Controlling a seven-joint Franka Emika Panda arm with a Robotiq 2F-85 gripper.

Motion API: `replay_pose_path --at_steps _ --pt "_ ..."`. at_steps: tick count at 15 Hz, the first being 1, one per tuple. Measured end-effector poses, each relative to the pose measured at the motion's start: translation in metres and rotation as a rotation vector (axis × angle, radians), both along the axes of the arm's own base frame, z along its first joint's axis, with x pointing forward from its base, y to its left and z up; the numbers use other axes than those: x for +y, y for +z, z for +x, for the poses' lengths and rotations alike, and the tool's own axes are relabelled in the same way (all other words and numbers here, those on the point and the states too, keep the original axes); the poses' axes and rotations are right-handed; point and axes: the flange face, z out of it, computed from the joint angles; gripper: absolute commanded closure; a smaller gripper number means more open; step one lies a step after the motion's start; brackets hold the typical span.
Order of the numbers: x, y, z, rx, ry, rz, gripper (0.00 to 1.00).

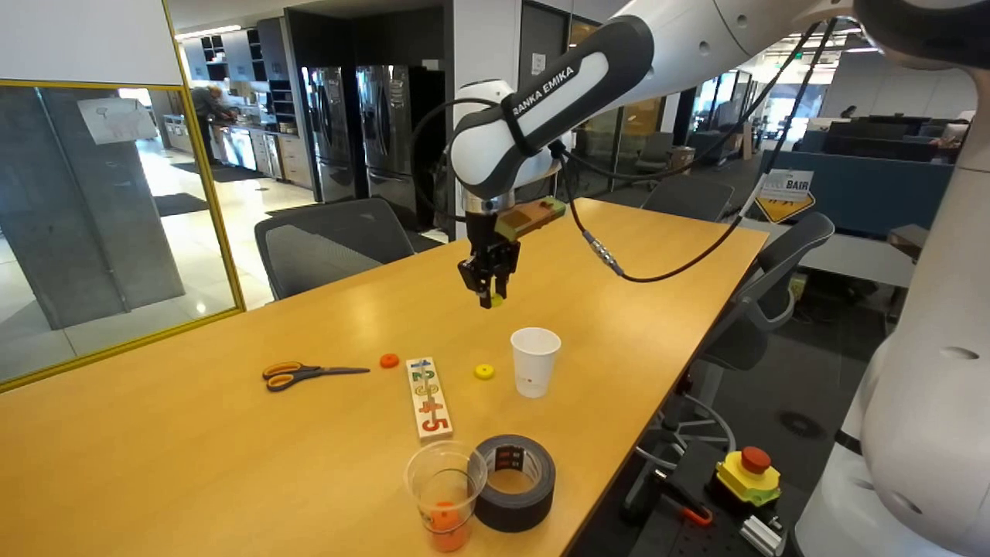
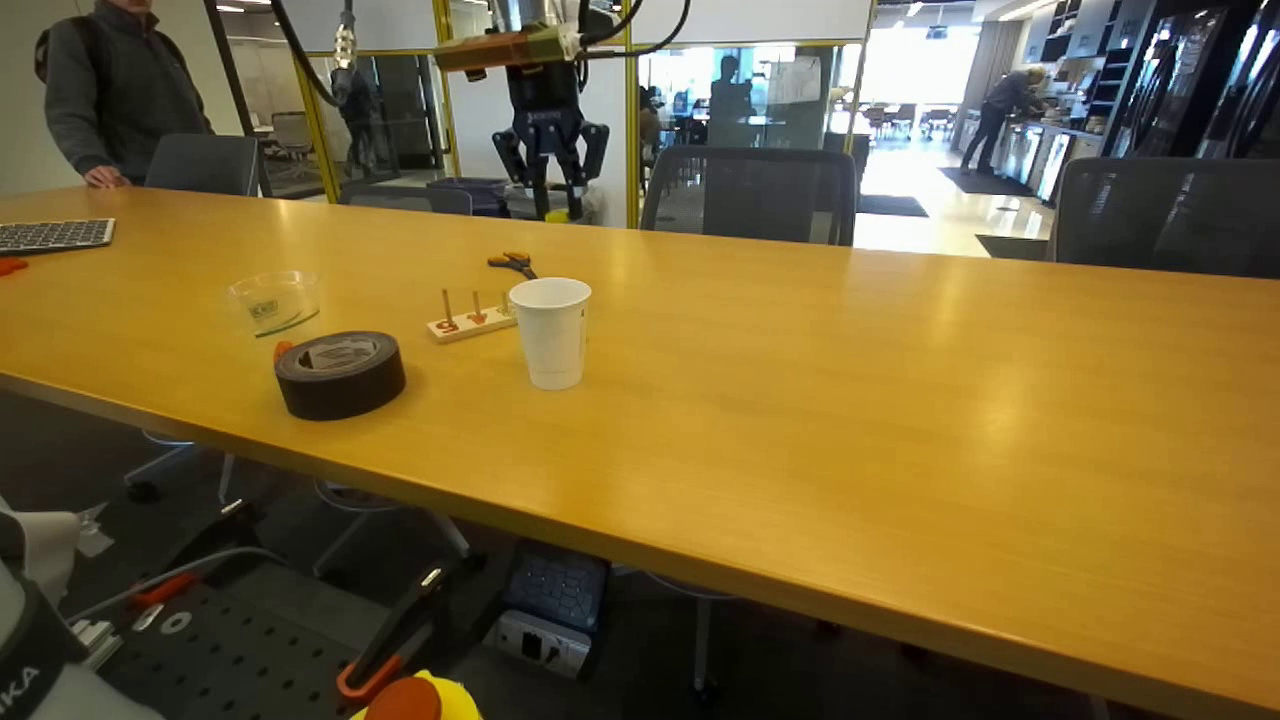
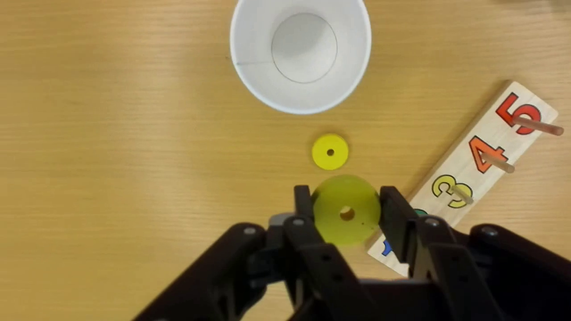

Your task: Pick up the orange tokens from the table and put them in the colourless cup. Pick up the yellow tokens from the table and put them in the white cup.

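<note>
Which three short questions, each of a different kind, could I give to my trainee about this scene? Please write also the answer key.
1. What does the gripper hold?
a) nothing
b) a yellow token
c) the tape

2. True or false: the other yellow token lies outside the white cup.

3. Fill the gap: in an exterior view, an orange token lies between the board and the ____.

Key: 1. b; 2. true; 3. scissors.
</note>
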Motion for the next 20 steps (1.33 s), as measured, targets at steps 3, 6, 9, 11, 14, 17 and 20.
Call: replay_pose_path --at_steps 3,6,9,11,14,17,20 --pt "-0.015 -0.011 -0.012 0.026 -0.052 0.001 0.78" --pt "-0.029 -0.022 -0.021 0.053 -0.095 0.001 0.78" --pt "-0.037 -0.03 -0.028 0.093 -0.115 0.001 0.78" --pt "-0.038 -0.034 -0.032 0.116 -0.121 0.002 0.78" --pt "-0.039 -0.039 -0.037 0.145 -0.125 0.002 0.78" --pt "-0.039 -0.043 -0.041 0.168 -0.127 0.002 0.33" --pt "-0.039 -0.045 -0.044 0.187 -0.13 0.003 0.19"
